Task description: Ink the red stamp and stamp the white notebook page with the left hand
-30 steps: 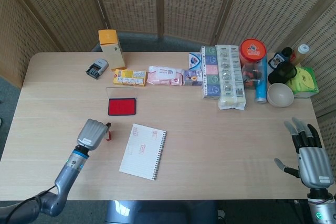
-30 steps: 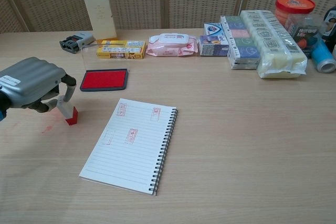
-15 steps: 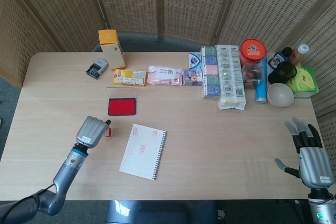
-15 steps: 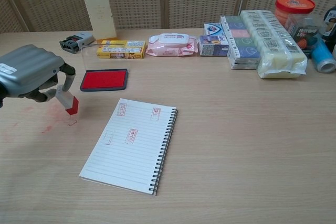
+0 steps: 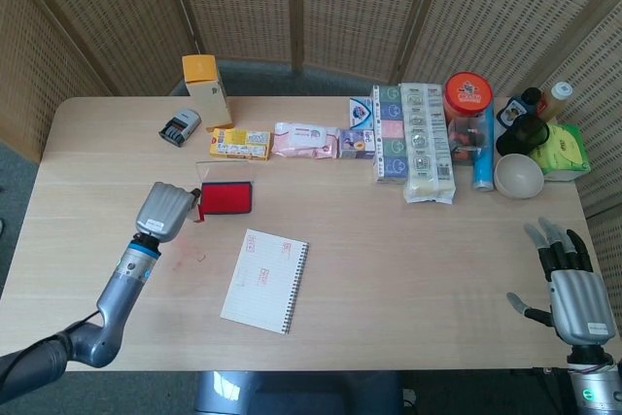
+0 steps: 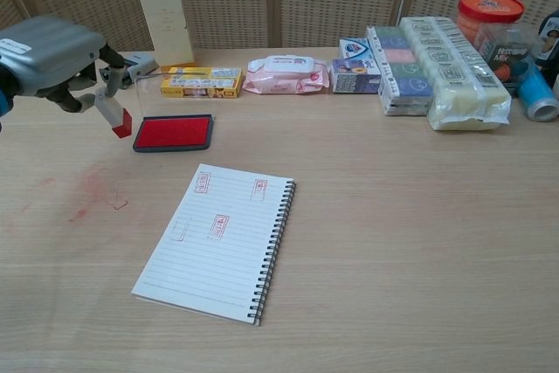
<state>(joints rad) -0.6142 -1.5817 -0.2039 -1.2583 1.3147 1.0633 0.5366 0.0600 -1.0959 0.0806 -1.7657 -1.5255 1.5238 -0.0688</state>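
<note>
Since the stamp needs ink first, what matters from the head view is that the ink pad [image 5: 225, 198] sits just right of the left hand [image 5: 166, 211], which pinches the red stamp [image 5: 199, 213] at the pad's left edge. The white notebook [image 5: 264, 280] lies nearer and to the right. The right hand [image 5: 570, 293] is far off, fingers spread, holding nothing.

In the chest view the stamp [image 6: 114, 113] hangs tilted, red end down, above the table just left of the pad [image 6: 173, 133]. The notebook [image 6: 218, 240] is nearer, right.
</note>
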